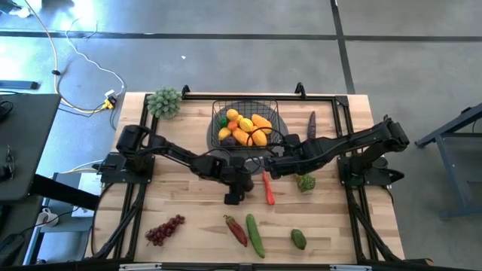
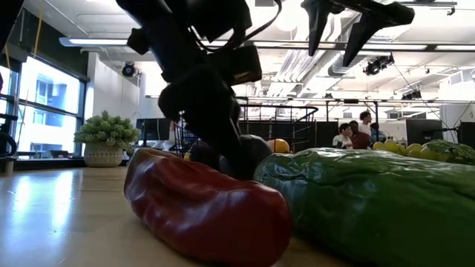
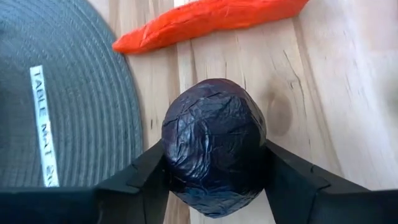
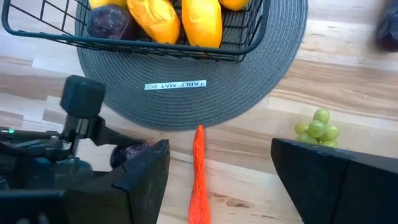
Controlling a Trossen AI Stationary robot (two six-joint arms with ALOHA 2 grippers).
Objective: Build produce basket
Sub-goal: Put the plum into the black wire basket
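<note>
Two arms reach to table centre. Left gripper [image 3: 214,180] has both fingers against a dark purple aubergine [image 3: 214,146] on the wood, just off the grey mat [image 3: 62,93], near the carrot [image 3: 208,22]. Right gripper [image 4: 217,180] hangs wide, holding nothing, above the carrot. The basket [image 1: 245,124] sits on the mat, holding lemons [image 1: 232,115] and mangoes [image 1: 260,122].

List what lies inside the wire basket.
The basket holds yellow lemons, orange mangoes, a purple piece and something green. Anything beneath that pile is covered.
</note>
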